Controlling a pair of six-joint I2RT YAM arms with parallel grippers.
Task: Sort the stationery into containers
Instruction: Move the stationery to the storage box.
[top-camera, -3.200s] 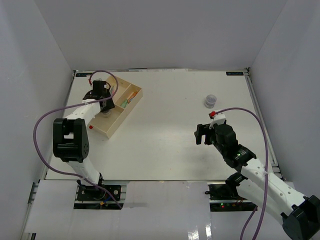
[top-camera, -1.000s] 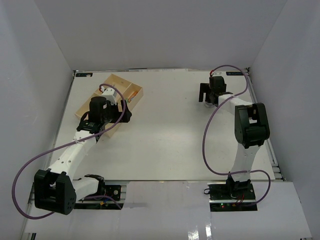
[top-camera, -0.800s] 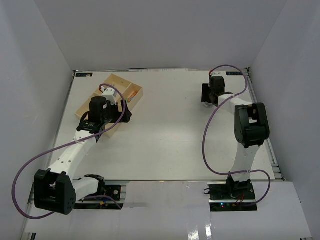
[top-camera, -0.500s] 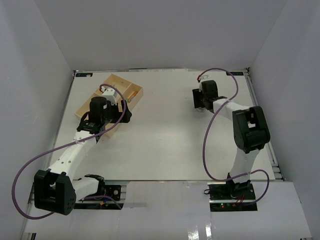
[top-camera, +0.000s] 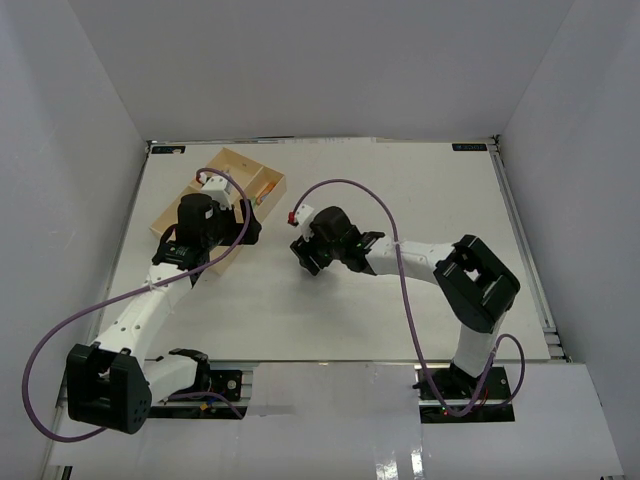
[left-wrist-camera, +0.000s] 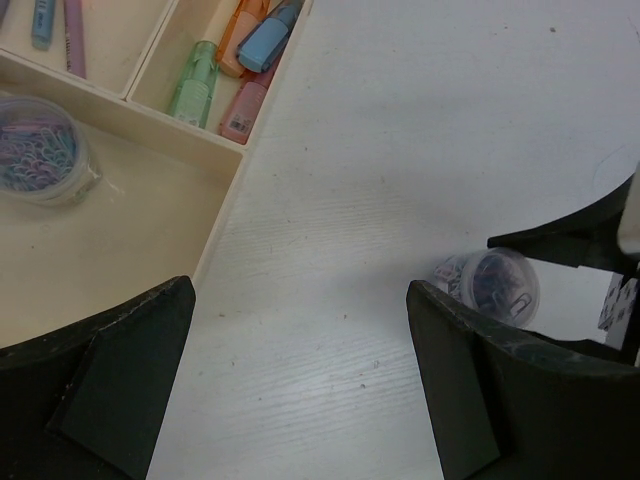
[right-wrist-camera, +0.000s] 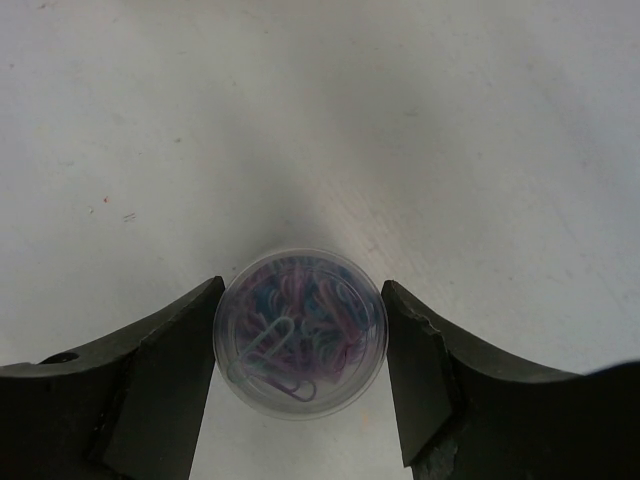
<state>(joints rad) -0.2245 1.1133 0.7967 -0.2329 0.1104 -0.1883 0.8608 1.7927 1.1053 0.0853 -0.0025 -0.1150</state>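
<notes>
A clear jar (right-wrist-camera: 300, 333) packed with coloured paper clips sits between the fingers of the right gripper (right-wrist-camera: 300, 305), which I see closed partway so that both pads press its round sides; from these views I cannot tell whether it rests on the table (top-camera: 400, 190) or hangs just above it. The jar is near the middle of the table, a little toward the left edge, and shows in the left wrist view as a small tub (left-wrist-camera: 490, 285) off the tray's right wall. The cream tray (top-camera: 235, 160) lies at an angle near the far left corner. Its large compartment holds a second jar (left-wrist-camera: 40, 150) of clips; a narrow compartment beside that one holds a green marker (left-wrist-camera: 195, 80), a pink marker (left-wrist-camera: 245, 110), an orange marker (left-wrist-camera: 235, 45) and a blue marker (left-wrist-camera: 265, 40), and the next one holds thin pens (left-wrist-camera: 70, 35). My left gripper (left-wrist-camera: 300, 330) hangs over the tray's near right wall (left-wrist-camera: 225, 180), fingers spread wide and gripping nothing.
</notes>
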